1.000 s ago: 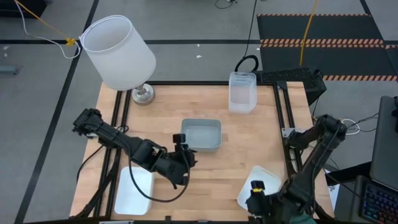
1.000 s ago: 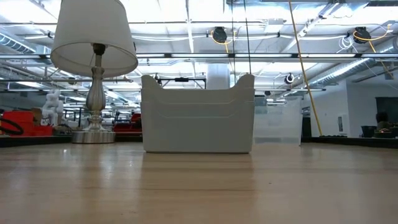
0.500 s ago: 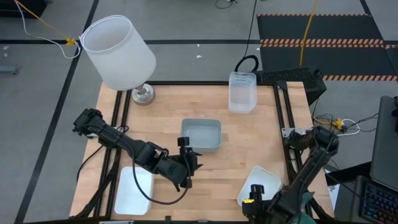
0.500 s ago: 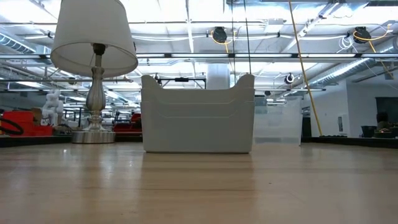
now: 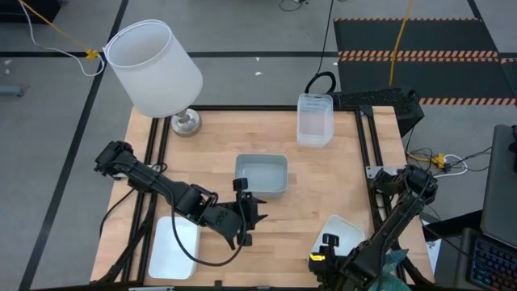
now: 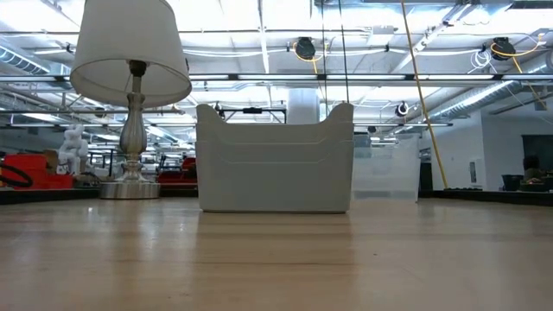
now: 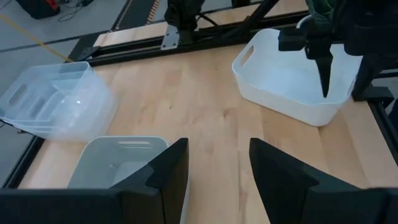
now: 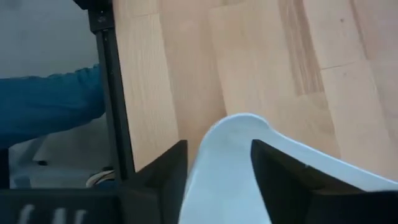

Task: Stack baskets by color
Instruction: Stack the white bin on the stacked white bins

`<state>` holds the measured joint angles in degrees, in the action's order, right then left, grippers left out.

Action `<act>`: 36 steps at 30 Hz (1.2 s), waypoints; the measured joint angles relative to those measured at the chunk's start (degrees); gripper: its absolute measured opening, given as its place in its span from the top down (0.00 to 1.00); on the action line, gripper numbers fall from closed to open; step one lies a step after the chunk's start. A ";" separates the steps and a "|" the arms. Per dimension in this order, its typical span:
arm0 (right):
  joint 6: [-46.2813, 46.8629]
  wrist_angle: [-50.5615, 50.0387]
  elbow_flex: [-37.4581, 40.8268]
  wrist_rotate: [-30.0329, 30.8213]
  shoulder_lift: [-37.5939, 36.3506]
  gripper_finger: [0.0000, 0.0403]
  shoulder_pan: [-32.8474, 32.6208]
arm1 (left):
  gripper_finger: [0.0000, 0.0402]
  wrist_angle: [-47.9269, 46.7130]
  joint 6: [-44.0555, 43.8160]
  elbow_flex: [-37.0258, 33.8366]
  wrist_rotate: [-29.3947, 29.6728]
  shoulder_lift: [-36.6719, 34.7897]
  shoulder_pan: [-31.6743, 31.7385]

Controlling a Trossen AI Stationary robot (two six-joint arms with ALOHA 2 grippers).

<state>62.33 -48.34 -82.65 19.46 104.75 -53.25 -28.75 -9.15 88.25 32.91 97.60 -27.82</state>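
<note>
Grey-blue basket [image 5: 262, 175] at table [image 5: 323, 182] centre

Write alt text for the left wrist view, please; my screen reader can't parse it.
The left pincer hangs open over the wooden table, a grey-blue basket just ahead. Beyond, the right pincer dips into a white basket; clear baskets sit at the edge.

1. We've got open wood table [image 5: 323, 186] between the grey-blue basket [image 5: 262, 175] at centre and the white basket [image 5: 346, 236] at 5 o'clock.
2. Lamp [image 5: 155, 69] blocks 11 o'clock.
3. Clear baskets [image 5: 315, 119] block 1 o'clock.
4. Another white basket [image 5: 174, 246] fills 7 o'clock.
</note>
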 joint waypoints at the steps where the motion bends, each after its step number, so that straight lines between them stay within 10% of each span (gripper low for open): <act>1: 0.01 -0.02 0.00 -0.03 0.00 0.59 0.00 | 0.58 -0.02 0.00 0.00 -0.02 0.00 -0.01; 14: -0.62 0.90 2.71 -4.73 -0.01 0.98 1.51 | 0.58 -0.01 -0.04 0.00 -0.02 0.00 -0.02; 36: -24.61 1.80 2.78 -4.76 -13.82 1.00 -2.56 | 0.58 5.20 6.49 0.00 0.02 0.00 -3.57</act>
<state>37.71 -46.54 -79.88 14.71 90.92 -55.81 -23.55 -2.66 88.25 32.93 97.60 -31.39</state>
